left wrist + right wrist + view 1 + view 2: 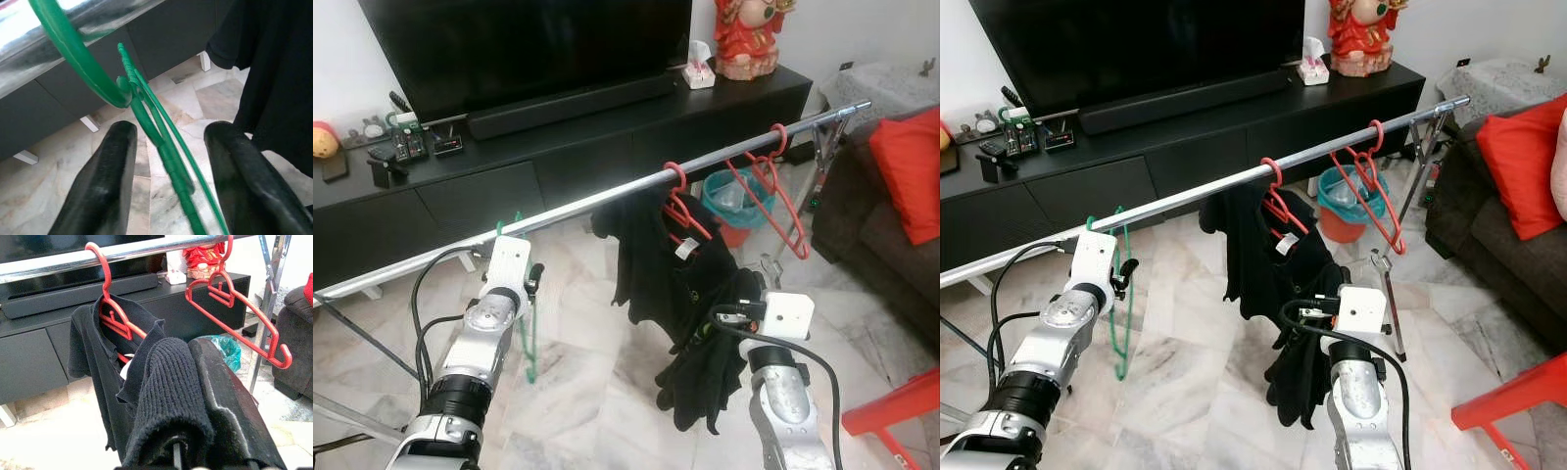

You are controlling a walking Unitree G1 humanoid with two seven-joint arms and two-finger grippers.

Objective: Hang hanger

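A green hanger (pixel 1119 294) hangs by its hook on the silver rail (pixel 597 203), toward the rail's left end. My left gripper (pixel 171 128) is open with a finger on each side of the hanger's neck (pixel 161 142), not pressing it. Farther right on the rail, a red hanger (pixel 680 211) carries a black shirt (pixel 641 264), and one empty red hanger hangs near the right end. My right gripper (pixel 729 315) is shut on a black knit garment (pixel 166 382), which droops below it toward the floor.
Behind the rail stand a black TV console (pixel 558 157), a large TV (pixel 529 49) and a red figurine (pixel 749 34). A teal bin (pixel 734 196) sits under the rail. A dark sofa with a red cushion (pixel 911 176) is at the right, and a red stool (pixel 901 411) is at the lower right.
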